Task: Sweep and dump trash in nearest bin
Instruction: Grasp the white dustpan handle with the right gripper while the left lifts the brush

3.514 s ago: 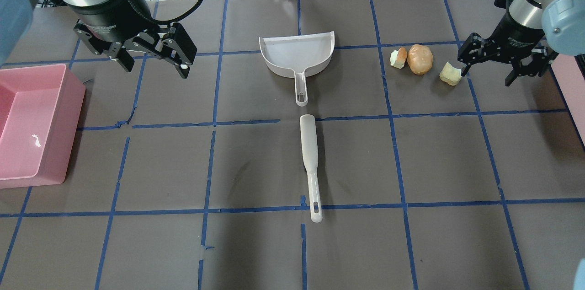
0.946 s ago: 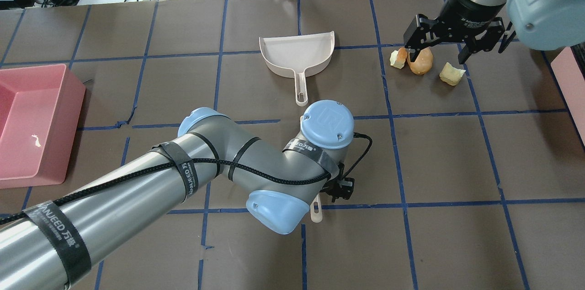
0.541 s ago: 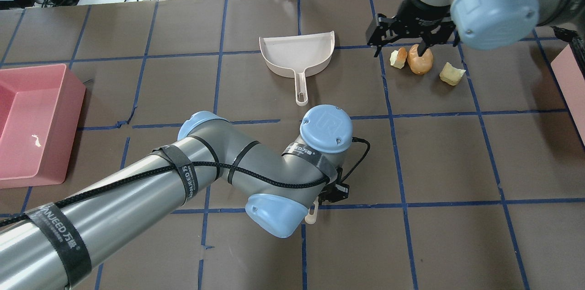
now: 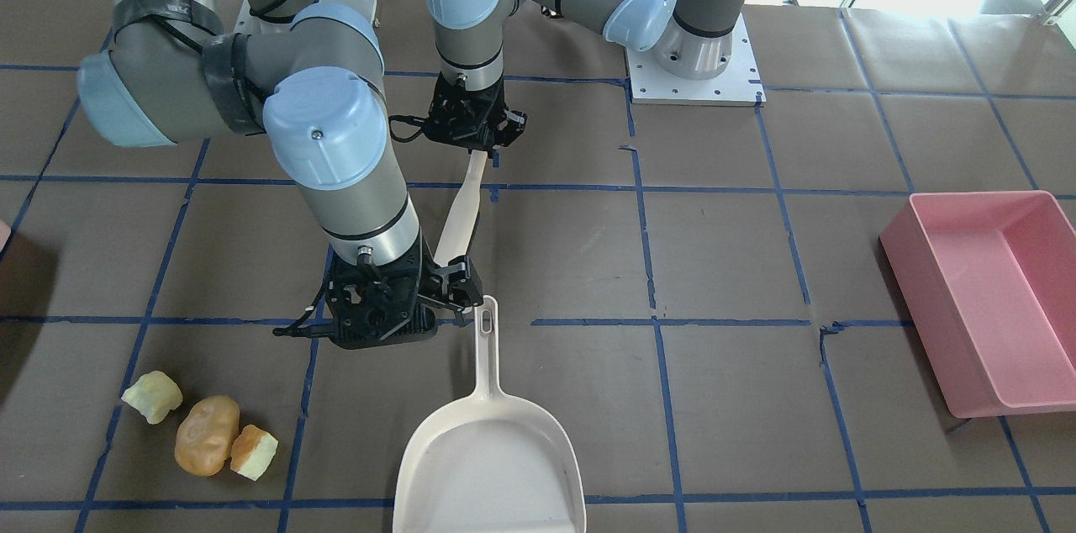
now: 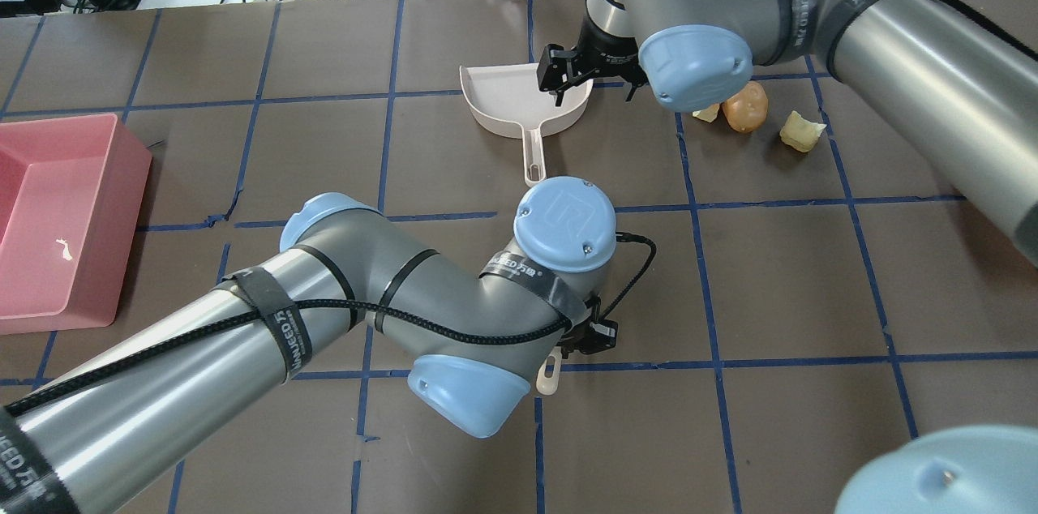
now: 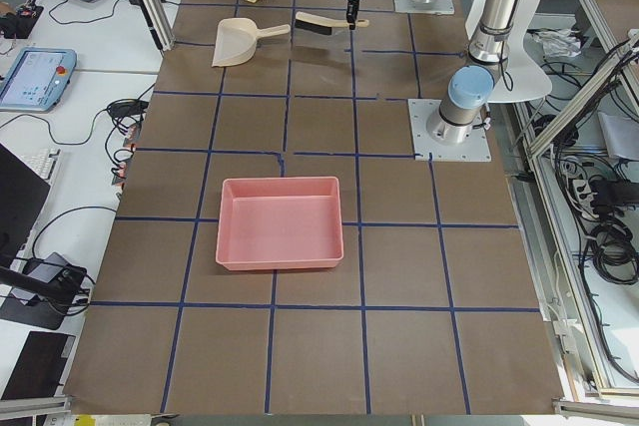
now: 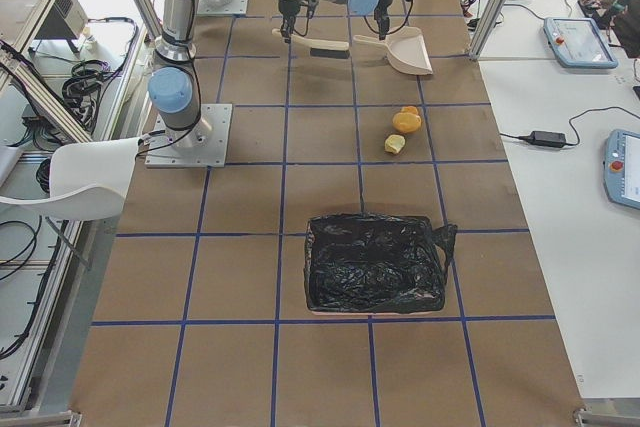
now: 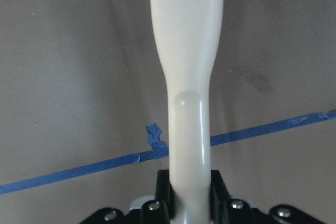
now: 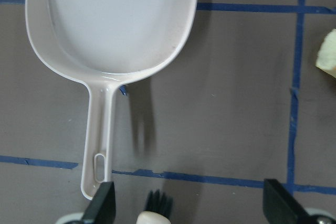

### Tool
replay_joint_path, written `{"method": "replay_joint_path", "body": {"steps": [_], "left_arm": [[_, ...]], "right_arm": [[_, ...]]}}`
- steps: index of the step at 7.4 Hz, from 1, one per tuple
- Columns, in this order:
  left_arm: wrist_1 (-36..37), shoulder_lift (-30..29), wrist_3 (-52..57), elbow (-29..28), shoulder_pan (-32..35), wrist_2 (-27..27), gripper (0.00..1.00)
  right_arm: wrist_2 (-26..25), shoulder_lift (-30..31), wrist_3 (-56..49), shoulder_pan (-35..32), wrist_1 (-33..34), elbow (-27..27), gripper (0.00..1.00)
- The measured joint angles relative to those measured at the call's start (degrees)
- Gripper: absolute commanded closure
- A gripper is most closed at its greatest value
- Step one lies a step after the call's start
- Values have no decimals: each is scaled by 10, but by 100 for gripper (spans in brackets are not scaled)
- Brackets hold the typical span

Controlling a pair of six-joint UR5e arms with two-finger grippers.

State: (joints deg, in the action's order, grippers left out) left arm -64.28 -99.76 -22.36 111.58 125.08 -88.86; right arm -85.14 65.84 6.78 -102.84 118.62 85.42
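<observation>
The left gripper (image 4: 474,145) is closed on the thin handle of the brush (image 4: 459,224), which is seen pinched between both fingers in the left wrist view. Since a second ago the handle's end has been swung a little off its straight line across the blue tape (image 8: 79,170), so the brush is judged to be gripped and just starting to be turned or raised. The right gripper (image 9: 191,205) is held wide open and empty. It has been carried away from above the trash, where it hung a second ago, and is now set over the dustpan (image 5: 519,96), whose handle (image 9: 100,129) lies close to one of its fingers. The trash (image 4: 207,435) has been left untouched on the table (image 5: 811,287), well apart from the dustpan on the robot's right: an orange-tan lump with one pale chunk against it and another just beside it. Both tools are thus judged to be in the course of being taken up, and no sweeping has yet been done. The black-lined bin (image 7: 375,222) is judged the nearest, while the pink bin (image 4: 983,298) lies far off on the other side.
</observation>
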Motion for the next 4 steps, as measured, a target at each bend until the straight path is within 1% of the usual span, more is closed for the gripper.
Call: {"method": "replay_joint_path", "body": {"steps": [2, 4], "left_arm": [[-29, 41, -1, 11, -10, 0, 98], [-103, 98, 4, 13, -34, 0, 98]], "right_arm": [[0, -40, 20, -27, 53, 0, 0], [-4, -62, 38, -53, 85, 3, 0]]}}
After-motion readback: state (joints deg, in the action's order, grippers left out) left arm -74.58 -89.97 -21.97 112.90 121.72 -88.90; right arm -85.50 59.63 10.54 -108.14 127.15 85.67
